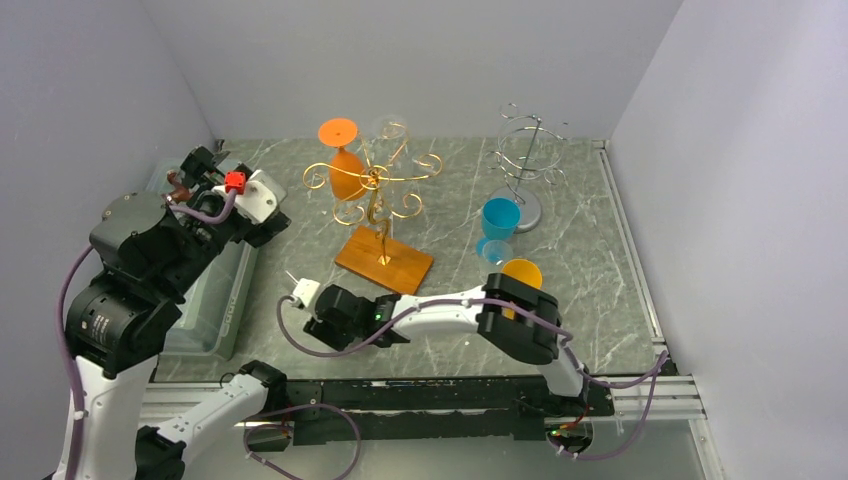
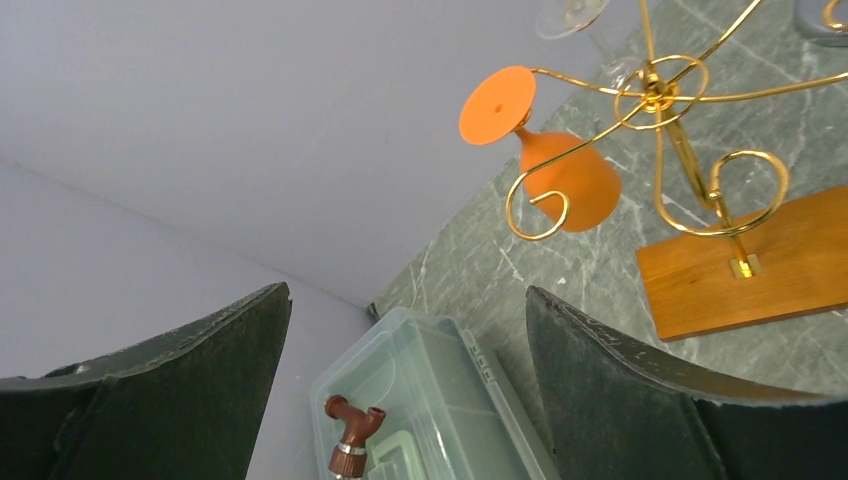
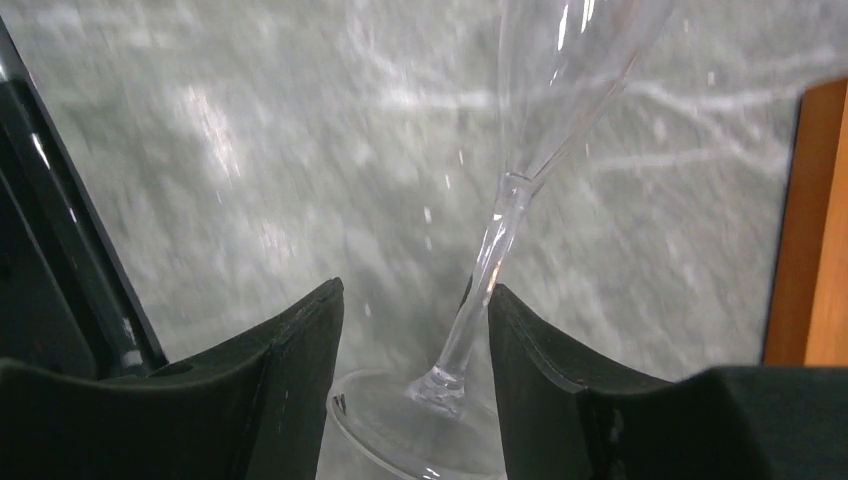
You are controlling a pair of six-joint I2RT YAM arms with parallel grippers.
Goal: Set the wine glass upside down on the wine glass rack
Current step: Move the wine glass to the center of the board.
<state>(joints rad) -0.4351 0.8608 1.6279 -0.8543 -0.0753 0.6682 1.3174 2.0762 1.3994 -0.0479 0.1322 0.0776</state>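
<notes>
Green-grey marble table [image 1: 590,300], plain grey walls [image 1: 420,60] on three sides. Right gripper [image 3: 415,290] half open, straddling the stem of the clear wine glass [image 3: 497,235]. The glass sits on the marble just left of the wooden base [image 3: 815,230]; stem near one finger, not clamped. Left gripper [image 2: 405,292] wide open and empty over the clear bin [image 2: 440,400], far left. Orange glass [image 1: 345,172] hangs inverted on the gold rack [image 1: 376,185].

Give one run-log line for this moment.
left end effector: open, empty | right end effector: open, around clear glass stem | orange glass: hung on rack
</notes>
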